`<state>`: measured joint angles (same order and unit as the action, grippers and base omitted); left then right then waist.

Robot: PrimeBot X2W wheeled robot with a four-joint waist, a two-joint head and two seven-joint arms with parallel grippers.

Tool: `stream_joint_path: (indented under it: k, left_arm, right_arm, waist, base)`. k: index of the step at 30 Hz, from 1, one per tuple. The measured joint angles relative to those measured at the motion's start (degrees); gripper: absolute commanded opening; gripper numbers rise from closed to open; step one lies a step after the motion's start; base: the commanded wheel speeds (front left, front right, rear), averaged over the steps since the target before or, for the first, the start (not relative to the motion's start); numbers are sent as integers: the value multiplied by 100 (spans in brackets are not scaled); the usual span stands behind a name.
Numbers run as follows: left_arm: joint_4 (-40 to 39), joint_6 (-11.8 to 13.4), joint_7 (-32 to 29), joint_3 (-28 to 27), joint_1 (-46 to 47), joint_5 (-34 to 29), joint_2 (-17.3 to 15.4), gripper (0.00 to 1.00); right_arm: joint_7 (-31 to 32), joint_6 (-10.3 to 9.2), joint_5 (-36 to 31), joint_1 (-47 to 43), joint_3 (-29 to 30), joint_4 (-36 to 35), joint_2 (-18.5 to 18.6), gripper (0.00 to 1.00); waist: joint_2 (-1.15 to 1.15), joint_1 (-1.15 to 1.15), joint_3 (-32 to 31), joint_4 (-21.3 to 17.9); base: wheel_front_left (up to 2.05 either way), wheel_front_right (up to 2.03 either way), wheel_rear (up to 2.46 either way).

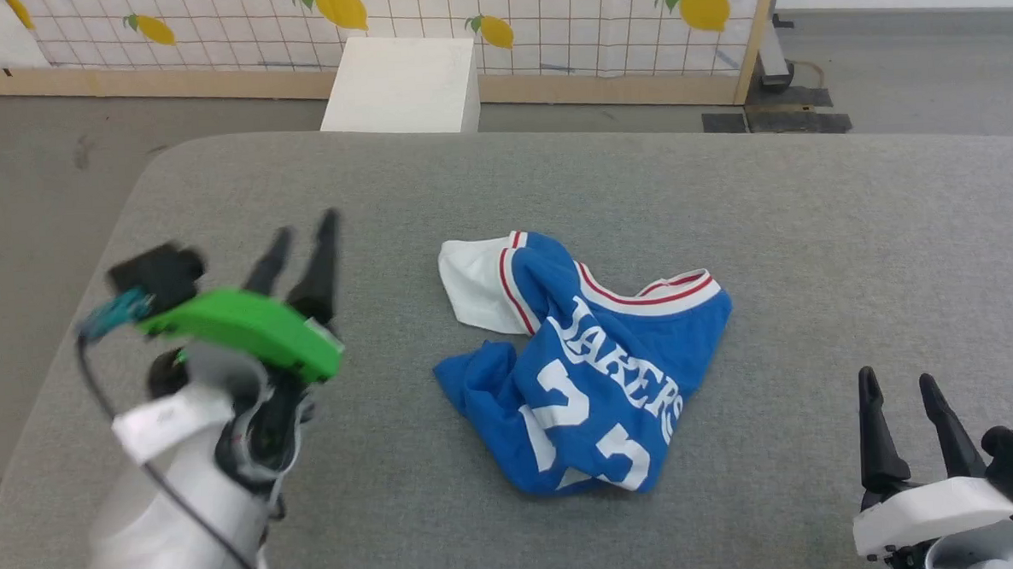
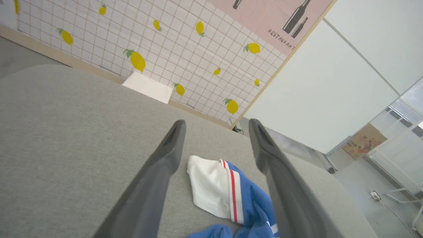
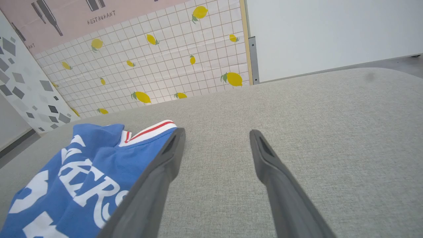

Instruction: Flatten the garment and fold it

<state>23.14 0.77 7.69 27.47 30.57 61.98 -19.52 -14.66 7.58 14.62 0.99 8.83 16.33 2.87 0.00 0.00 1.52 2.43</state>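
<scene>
Head view is showing a crumpled royal-blue jersey T-shirt with white lettering lying mid-way on a grey fabric-covered table. Left gripper is hovering beside it, fingers spread wide, holding nothing; right gripper is sitting apart, equally wide.

The work surface is covered in grey woven fabric and is finished with rounded corners. The garment is carried directly on it, bunched and creased near the middle. A white sleeve is laid flat on the fabric at the garment's far left side.
</scene>
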Motion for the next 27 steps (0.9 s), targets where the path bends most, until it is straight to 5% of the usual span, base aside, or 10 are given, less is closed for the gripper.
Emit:
stream_joint_path:
  k: [6,11,16,22,27]
  left_arm:
    - [-512,610,686,-535,-921,-1138,-240,100]
    - [-1544,836,711,-1472,-1847,-2537,153,100]
    - [-1798,625,710,-1886,-2497,-2987,706,100]
    - [-1803,92,711,-2267,-2548,-3533,1279,100]
    - [-1790,-174,711,-2463,-2498,-3727,1464,100]
  right_arm:
    - [0,0,-37,27,-62,181,-1,100]
    - [275,0,-11,257,-166,666,-2,100]
    - [1151,-1,-140,1088,-333,960,4,100]
    - [3762,0,-873,2306,-599,1618,-5,100]
    - [4240,-1,-1018,2436,-714,1638,15,100]
  waist:
    - [0,0,33,86]
    - [0,0,161,159]
    - [0,0,352,226]
    - [0,0,663,521]
    - [0,0,881,749]
  base:
    - [0,0,0]
    - [0,0,0]
    - [0,0,0]
    - [0,0,0]
    - [0,0,0]
